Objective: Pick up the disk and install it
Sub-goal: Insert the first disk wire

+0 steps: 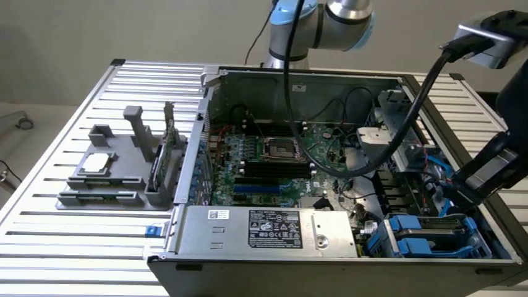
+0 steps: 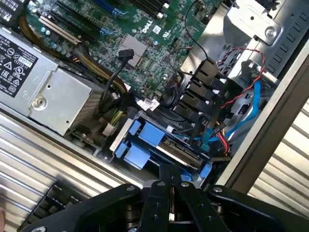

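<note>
Judged to be late in the task: finds the disk [image 2: 179, 150] already down inside the drive bay [image 2: 145, 145] at the corner of the computer case [image 1: 330, 263], edged by its blue carrier frame [image 2: 137, 140] and just ahead of the fingertips rather than between them. Cannot tell whether seated fully home or only resting in the slot, so counts any final push or latching as possibly left. Sees no disk outside the case waiting to be fetched. As for the gripper [image 2: 171, 170]: shut tight, fingers pressed together with no gap, gripping nothing. Hovers close over the near end of the disk's carrier; cannot tell touching from just apart. Off to one side of the fingers, well apart: the grey power-supply box [image 2: 58, 96]. Farther beyond the bay, past a run of red and blue cables [image 2: 241, 96]: the green motherboard [image 2: 120, 29].
</note>
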`<act>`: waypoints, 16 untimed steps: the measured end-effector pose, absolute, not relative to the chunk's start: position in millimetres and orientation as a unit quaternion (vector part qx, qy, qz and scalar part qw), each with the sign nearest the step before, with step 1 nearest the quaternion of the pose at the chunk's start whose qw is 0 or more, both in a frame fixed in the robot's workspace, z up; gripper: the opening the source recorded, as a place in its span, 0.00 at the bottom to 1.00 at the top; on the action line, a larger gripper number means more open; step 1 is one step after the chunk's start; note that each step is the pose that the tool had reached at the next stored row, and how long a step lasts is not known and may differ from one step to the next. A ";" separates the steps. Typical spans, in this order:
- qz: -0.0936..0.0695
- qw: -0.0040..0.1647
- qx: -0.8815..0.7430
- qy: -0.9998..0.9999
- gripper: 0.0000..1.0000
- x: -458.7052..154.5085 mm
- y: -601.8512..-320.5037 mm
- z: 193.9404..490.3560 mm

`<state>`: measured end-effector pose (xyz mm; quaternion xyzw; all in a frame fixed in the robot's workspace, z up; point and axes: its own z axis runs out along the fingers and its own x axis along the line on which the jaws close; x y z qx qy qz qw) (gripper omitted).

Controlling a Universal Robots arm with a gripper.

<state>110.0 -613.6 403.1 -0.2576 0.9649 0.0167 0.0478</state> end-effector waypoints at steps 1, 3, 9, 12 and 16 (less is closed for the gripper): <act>0.016 0.048 -0.248 0.967 0.11 110.0 -613.6 403.0; 0.015 0.048 -0.231 0.972 0.11 110.0 -613.6 402.9; 0.013 0.049 -0.177 0.983 0.11 110.0 -613.6 403.0; 0.011 0.049 -0.150 0.987 0.11 110.0 -613.6 402.9; 0.010 0.050 -0.115 0.992 0.11 110.0 -613.6 402.9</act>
